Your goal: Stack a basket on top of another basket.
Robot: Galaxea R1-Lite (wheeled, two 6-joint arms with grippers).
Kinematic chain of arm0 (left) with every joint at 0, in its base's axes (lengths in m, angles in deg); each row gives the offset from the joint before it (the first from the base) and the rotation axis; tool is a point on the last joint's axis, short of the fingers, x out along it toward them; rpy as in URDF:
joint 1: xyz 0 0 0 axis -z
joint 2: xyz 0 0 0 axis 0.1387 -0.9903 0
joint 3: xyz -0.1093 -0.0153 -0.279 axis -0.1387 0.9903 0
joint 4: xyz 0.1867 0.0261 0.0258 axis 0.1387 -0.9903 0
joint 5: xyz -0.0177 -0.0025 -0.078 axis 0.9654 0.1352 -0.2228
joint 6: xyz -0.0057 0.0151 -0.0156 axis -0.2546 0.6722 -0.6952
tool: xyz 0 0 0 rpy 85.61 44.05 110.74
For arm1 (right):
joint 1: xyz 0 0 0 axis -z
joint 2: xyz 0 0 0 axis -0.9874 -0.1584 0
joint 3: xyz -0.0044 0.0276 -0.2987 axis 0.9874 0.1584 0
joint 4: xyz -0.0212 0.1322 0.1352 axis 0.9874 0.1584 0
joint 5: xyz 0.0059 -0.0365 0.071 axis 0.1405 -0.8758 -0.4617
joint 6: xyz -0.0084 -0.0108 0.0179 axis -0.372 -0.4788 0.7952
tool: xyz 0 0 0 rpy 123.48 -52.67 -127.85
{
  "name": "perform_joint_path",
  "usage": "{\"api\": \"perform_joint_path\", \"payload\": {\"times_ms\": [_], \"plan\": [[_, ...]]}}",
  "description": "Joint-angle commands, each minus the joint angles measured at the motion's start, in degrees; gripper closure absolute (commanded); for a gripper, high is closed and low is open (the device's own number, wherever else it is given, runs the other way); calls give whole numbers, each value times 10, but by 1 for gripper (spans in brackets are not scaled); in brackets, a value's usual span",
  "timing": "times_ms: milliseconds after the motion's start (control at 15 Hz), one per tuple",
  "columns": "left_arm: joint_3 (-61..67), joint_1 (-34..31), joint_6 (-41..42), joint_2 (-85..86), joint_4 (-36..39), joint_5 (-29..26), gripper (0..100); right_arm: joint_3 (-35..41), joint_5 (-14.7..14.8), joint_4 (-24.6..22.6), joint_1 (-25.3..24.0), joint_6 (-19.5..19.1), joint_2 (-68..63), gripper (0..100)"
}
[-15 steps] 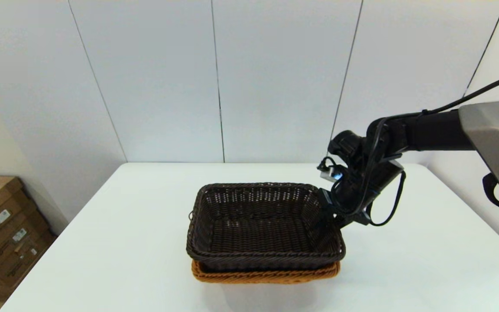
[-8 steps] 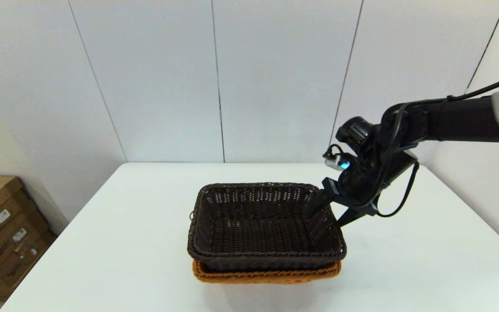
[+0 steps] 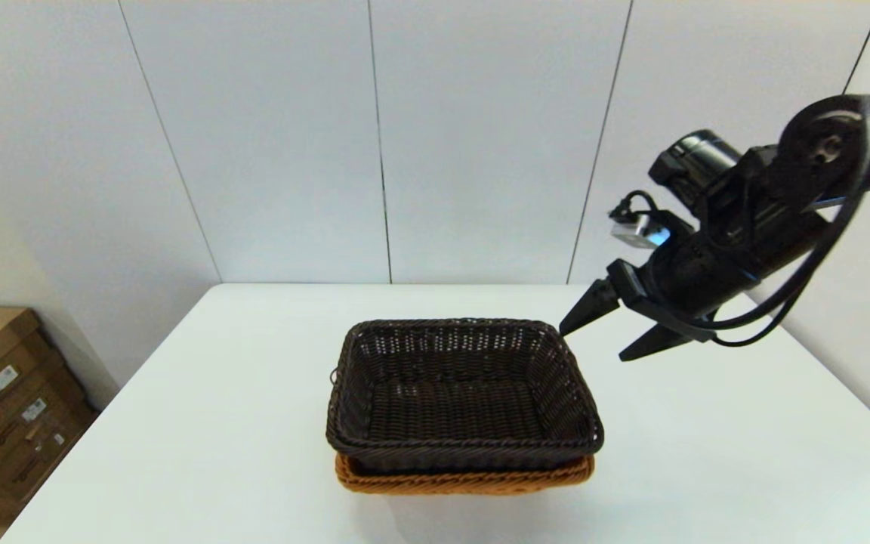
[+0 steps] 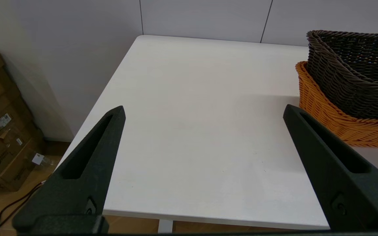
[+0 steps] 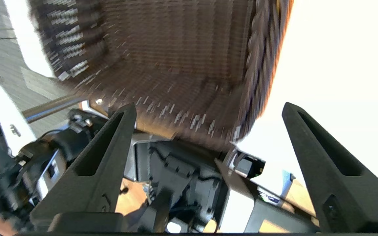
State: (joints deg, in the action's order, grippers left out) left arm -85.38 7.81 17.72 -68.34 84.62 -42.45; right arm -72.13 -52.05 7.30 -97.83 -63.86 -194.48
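1. the white table (image 3: 201, 423) carries the whole stack near its middle, with bare surface on every side.
2. the orange-tan basket (image 3: 465, 479) sits flat on the table; in the head view only its braided rim and front wall show under the dark one.
3. the dark brown basket (image 3: 464, 393) is nested inside it, rims roughly parallel and level, so the stacking looks done.
4. the right gripper (image 3: 607, 326) hangs in the air beside the far right corner of the dark basket, clear of the rim, fingers spread wide and holding nothing.
5. the left gripper (image 4: 203, 113) waits at the table's front edge, left of the baskets, fingers spread wide too, empty.
6. judged from this, the step in hand is the retreat: it is best to lift up and away from the rim, so a fingertip cannot catch the weave and drag the top basket askew.
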Motion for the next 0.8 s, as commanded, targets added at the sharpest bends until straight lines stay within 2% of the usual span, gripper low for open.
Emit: {"api": "perform_joint_path", "payload": {"times_ms": [67,133,200,333,600,733,800], "plan": [[0,0,-1,0,0,0,0,37,3,25,31,14,174,0],[0,0,-1,0,0,0,0,47,10,25,43,18,208,0],[0,0,-1,0,0,0,0,63,30,25,51,19,244,0],[0,0,-1,0,0,0,0,120,97,20,52,20,335,0],[0,0,-1,0,0,0,0,183,190,17,53,57,475,0],[0,0,-2,0,0,0,0,218,264,-2,53,66,549,0],[0,0,-1,0,0,0,0,236,286,-4,53,70,583,0]]}}
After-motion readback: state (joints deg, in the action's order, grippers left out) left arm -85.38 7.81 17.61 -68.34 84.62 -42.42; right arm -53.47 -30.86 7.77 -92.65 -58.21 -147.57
